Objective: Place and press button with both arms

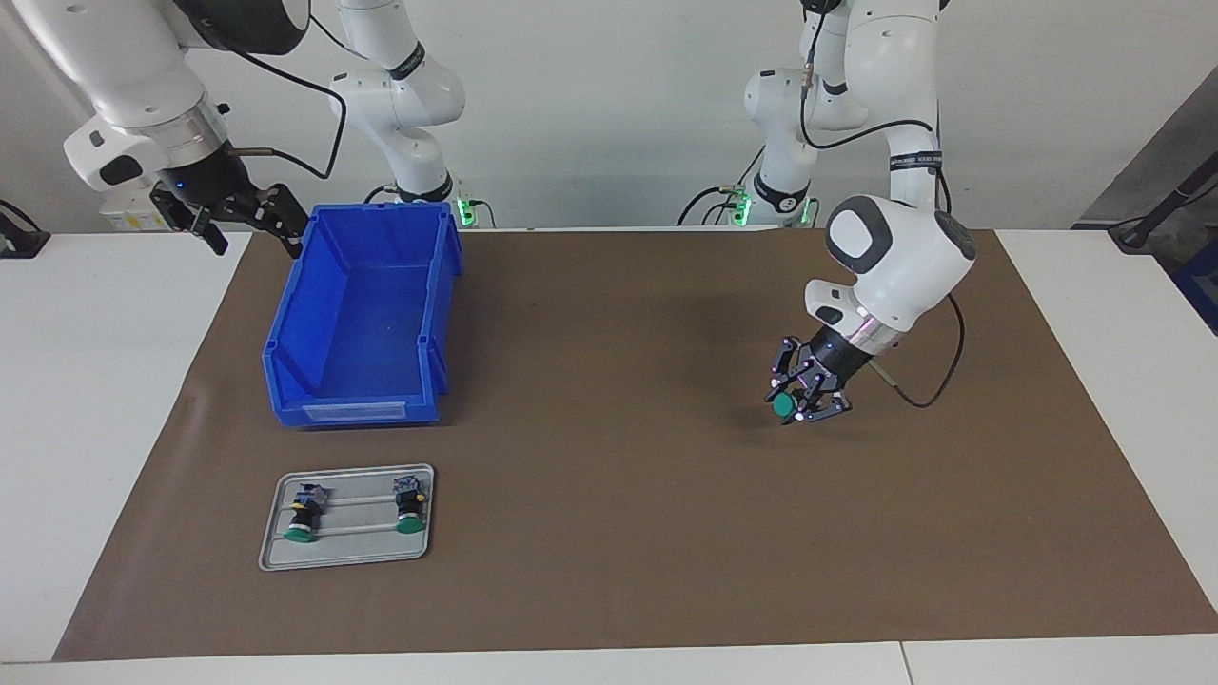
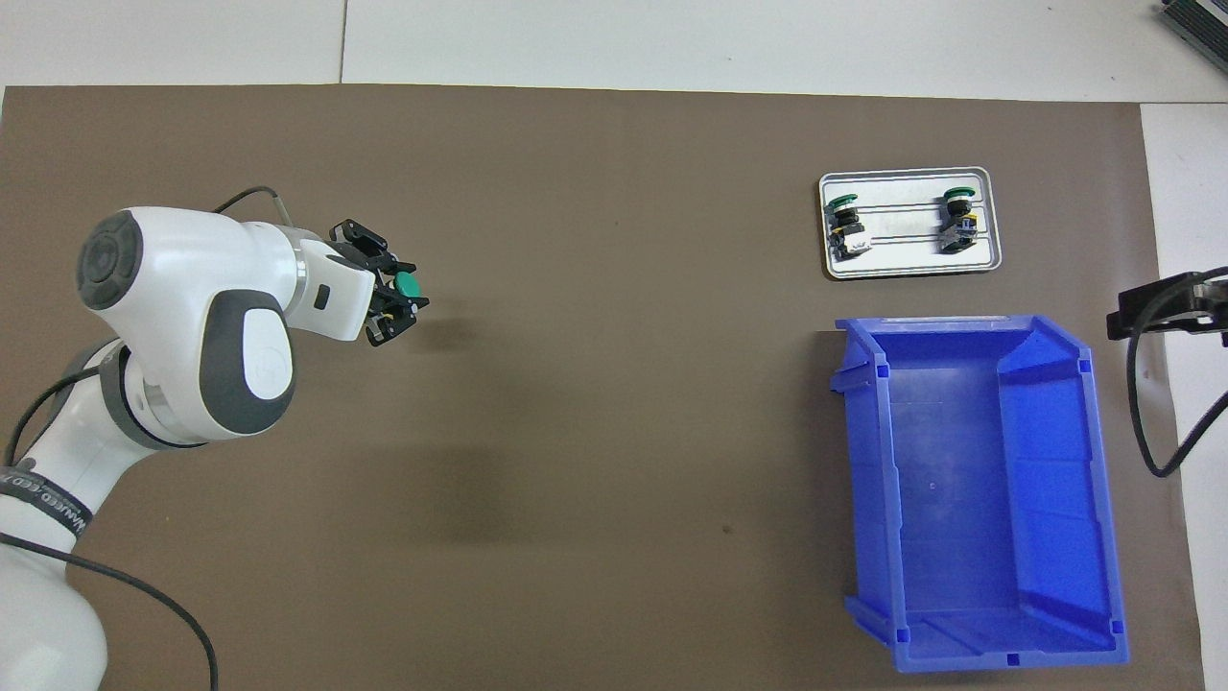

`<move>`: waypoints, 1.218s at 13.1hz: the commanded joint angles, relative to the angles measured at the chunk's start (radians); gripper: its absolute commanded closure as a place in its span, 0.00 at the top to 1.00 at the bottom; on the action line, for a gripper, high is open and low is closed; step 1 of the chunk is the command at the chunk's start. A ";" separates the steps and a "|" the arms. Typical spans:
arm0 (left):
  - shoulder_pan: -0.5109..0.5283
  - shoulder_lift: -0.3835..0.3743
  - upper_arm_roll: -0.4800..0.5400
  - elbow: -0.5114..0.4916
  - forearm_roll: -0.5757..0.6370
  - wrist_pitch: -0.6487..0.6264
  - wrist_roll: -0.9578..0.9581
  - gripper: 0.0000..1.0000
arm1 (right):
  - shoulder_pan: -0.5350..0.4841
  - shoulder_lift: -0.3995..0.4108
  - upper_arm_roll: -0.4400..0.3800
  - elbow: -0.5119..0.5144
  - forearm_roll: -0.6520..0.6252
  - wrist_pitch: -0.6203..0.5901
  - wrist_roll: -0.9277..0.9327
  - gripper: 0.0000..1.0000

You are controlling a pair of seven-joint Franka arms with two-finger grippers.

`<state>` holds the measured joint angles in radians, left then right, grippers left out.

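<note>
Two arms share our table: at the right arm's end we see the right gripper (image 1: 249, 221) waiting with jaws apart, up beside the blue bin (image 1: 314, 400). Nearby, farther from the robots, a grey tray (image 1: 346, 557) carries two spare buttons (image 1: 304, 515). Over the brown mat (image 1: 609, 533) toward the left arm's end, the left gripper (image 1: 801, 400) hangs clamped on the button (image 1: 783, 406).

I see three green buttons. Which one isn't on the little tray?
The button gripped by the left gripper, over the bare brown mat. The other two lie on the grey tray, beside the blue bin.
</note>
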<state>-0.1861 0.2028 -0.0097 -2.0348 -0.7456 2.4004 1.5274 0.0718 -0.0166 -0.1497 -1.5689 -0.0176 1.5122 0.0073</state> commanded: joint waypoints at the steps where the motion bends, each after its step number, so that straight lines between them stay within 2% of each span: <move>1: 0.016 -0.043 -0.009 -0.070 -0.156 0.000 0.118 0.00 | -0.006 -0.008 0.010 0.007 0.002 0.022 0.022 1.00; 7: -0.024 -0.080 -0.015 -0.205 -0.668 0.023 0.422 0.00 | -0.003 -0.010 0.015 0.004 0.005 0.011 0.039 1.00; 10: -0.044 -0.091 -0.016 -0.286 -0.950 0.003 0.668 0.00 | -0.001 -0.011 0.018 0.007 0.008 0.003 0.036 1.00; 13: -0.046 -0.086 -0.015 -0.338 -1.125 -0.093 0.853 0.00 | 0.002 -0.013 0.018 0.001 0.008 0.003 0.034 1.00; 16: -0.039 -0.091 -0.015 -0.393 -1.215 -0.170 0.962 0.00 | 0.000 -0.016 0.018 -0.005 0.008 0.003 0.033 1.00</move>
<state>-0.2265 0.1538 -0.0345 -2.3674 -1.9008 2.2819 2.4128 0.0758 -0.0167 -0.1368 -1.5583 -0.0163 1.5197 0.0270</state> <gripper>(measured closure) 0.586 0.000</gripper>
